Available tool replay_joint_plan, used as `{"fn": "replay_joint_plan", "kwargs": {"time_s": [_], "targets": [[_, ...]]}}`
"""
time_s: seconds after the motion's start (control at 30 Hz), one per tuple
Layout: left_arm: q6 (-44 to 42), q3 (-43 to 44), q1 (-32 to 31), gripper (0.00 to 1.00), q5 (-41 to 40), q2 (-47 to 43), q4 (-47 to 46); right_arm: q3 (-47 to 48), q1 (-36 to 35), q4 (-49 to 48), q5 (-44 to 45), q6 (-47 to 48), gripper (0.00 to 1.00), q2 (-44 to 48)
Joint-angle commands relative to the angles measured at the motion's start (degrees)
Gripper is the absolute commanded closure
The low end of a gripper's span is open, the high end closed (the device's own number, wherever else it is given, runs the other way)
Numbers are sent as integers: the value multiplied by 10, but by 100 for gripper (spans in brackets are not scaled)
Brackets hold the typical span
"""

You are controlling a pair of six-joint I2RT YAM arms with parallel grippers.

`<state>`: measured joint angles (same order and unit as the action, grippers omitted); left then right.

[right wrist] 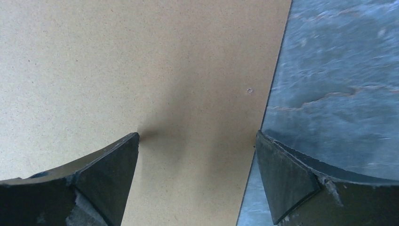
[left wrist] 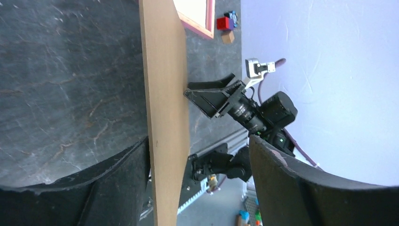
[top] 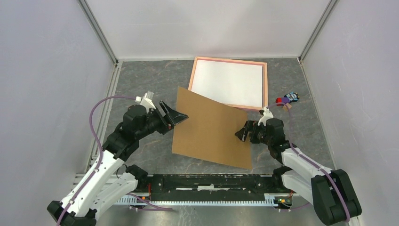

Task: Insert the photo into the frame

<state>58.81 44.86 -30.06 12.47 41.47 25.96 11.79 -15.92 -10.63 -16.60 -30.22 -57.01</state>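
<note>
Table (top: 155,80): grey, marbled.

Board (top: 211,132): brown, skewed, mid-table between my two grippers. In the top view its far edge covers the near-left corner of the frame (top: 265,84); I cannot tell whether it rests on it.

Frame: pink, flat at far centre.

Photo (top: 228,82): white side up, lying inside the frame, pink rim showing around it except where the board covers it.

My left gripper (top: 178,117): at the board's left edge, jaws apart. The board passes between them, against one finger, the other well clear.

My right gripper (top: 240,133): at the board's right edge, jaws apart. One fingertip is on the board's face, the other just past the edge, over the table.

Toys (top: 288,99): small, red and blue, near the frame's near-right corner.
</note>
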Motion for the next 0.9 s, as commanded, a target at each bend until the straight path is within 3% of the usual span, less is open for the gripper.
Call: {"fn": "replay_joint_plan", "kwargs": {"time_s": [0.0,0.13,0.33,0.47,0.57,0.63,0.73,0.87], "targets": [[56,21,-10,23,75,12,-43,-15,-24,20,-89,-37,3,-6],[63,21,-10,32,71,9,-52,-16,-28,2,-91,-49,3,-8],[-47,105,-10,52,-17,25,99,-3,-39,4,-76,-35,3,-15],[-70,109,-10,73,-51,24,130,51,-72,58,-31,30,2,-25],[-86,119,-10,85,-78,22,152,138,-120,188,96,129,2,-31],[-90,120,-10,88,-92,16,155,195,-157,250,192,173,2,-23],[-100,127,-10,91,-106,14,162,256,-216,305,263,207,2,-11],[-111,145,-10,93,-119,17,176,329,-355,338,333,218,2,-9]]}}
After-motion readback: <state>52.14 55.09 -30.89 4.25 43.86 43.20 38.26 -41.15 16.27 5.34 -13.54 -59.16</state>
